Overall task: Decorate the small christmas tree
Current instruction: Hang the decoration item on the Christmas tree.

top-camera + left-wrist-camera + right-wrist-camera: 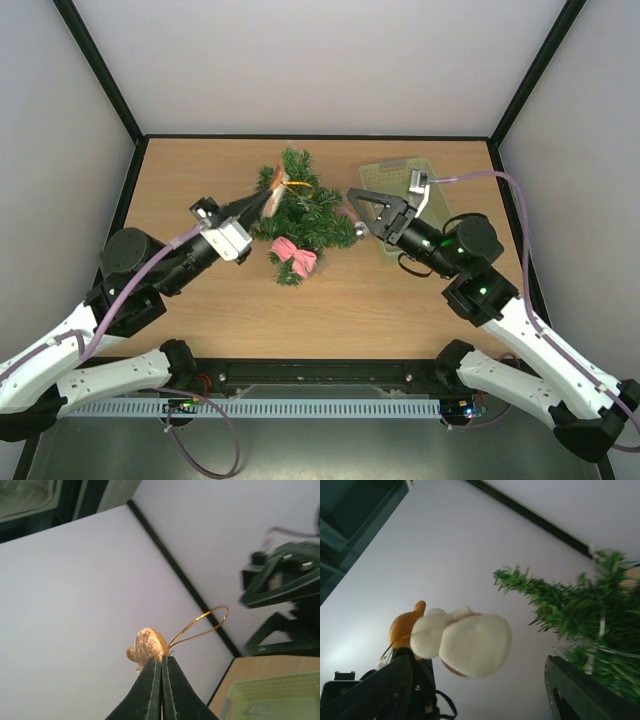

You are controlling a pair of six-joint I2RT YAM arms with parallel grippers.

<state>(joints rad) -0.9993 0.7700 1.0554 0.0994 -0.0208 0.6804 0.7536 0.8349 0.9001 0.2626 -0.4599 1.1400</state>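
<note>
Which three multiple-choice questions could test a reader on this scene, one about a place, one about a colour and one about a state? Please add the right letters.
1. Where is the pale green basket relative to the small christmas tree?
A. on its left
B. on its right
C. under it

2. What colour is the bow at the tree's near end?
A. pink
B. blue
C. white

3. How do the left fingers stand?
A. wide open and empty
B. shut on the bow
C. shut on a gold ornament

Answers:
1 B, since the top view shows the basket on the right side of the tree.
2 A, since the bow is plainly pink in the top view.
3 C, since the left wrist view shows the fingers pressed together with the ornament at their tips.
</note>
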